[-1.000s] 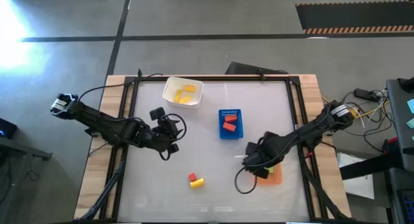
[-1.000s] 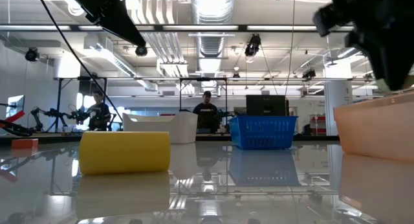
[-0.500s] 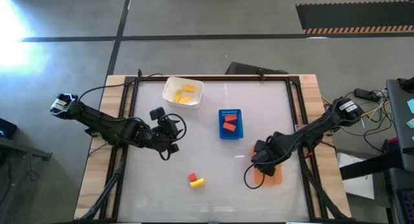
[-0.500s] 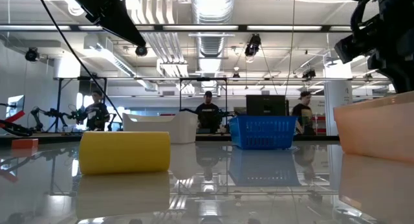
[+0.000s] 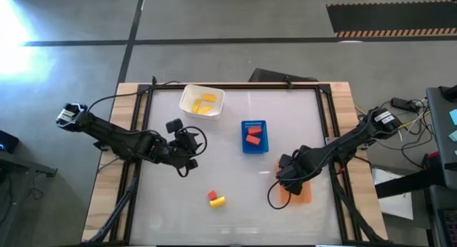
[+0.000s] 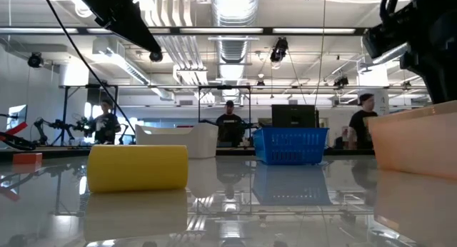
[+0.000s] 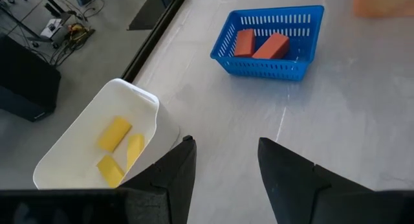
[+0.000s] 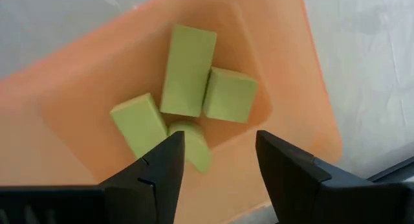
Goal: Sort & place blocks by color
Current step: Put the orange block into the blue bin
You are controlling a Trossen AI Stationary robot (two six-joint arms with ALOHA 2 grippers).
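- Glossy white tabletop (image 5: 235,211) is reflecting everything, with a workshop and a few people standing far behind it in the low view.
- Nearest the front edge, a yellow block (image 5: 218,201) and a red block (image 5: 212,196) are sitting right against each other, loose on the table and not sorted yet.
- Right gripper (image 5: 287,177) is hanging over the orange tray (image 5: 305,195), fingers spread with nothing between them. Four green blocks (image 8: 194,98) are lying bunched together in that tray directly under it.
- Left gripper (image 5: 187,160) is hovering mid-table, fingers also apart and empty, pointing toward the white tub (image 7: 139,123) and blue basket (image 7: 272,65).
- Further back, the blue basket is holding two red blocks (image 7: 260,45), and the tub has three yellow blocks (image 7: 118,149).
- My worry: that last pair is touching, so closing on one could be nudging the other or grabbing both. Then a wrong colour ends up in a bin.
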